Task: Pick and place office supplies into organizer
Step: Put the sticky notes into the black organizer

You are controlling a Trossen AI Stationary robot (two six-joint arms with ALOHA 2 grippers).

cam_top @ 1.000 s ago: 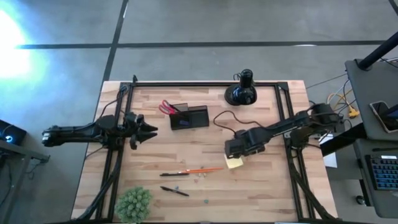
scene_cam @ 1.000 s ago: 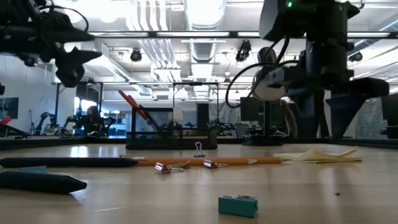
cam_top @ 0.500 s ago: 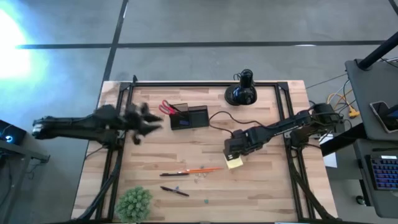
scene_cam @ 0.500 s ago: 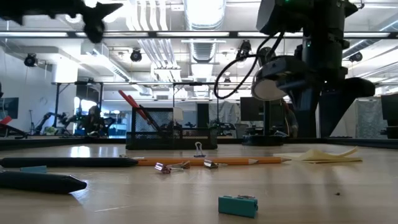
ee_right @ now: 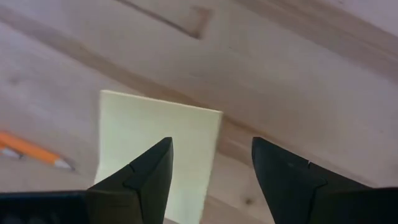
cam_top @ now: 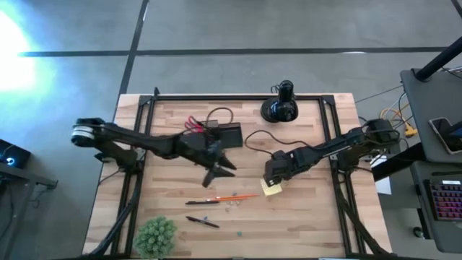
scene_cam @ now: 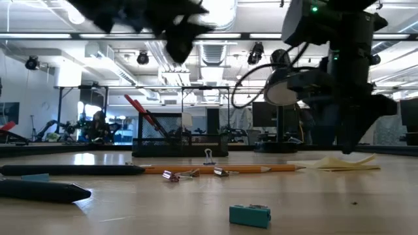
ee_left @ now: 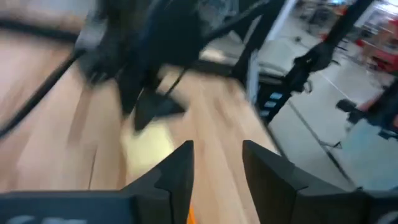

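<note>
Wooden worktop (cam_top: 303, 217) carries a yellow sticky-note pad (cam_top: 272, 188); right end effector (ee_right: 211, 168) hovers over it, fingers apart, empty. Left end effector (cam_top: 222, 172) is near the organizer (cam_top: 220, 136), fingers apart, empty.

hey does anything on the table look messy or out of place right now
Mostly the loose supplies. An orange pencil, two black pens and small clips lie scattered on the wood instead of in the organizer. The yellow sticky pad has a lifted, curled top sheet. Nothing looks spilled or broken.
</note>
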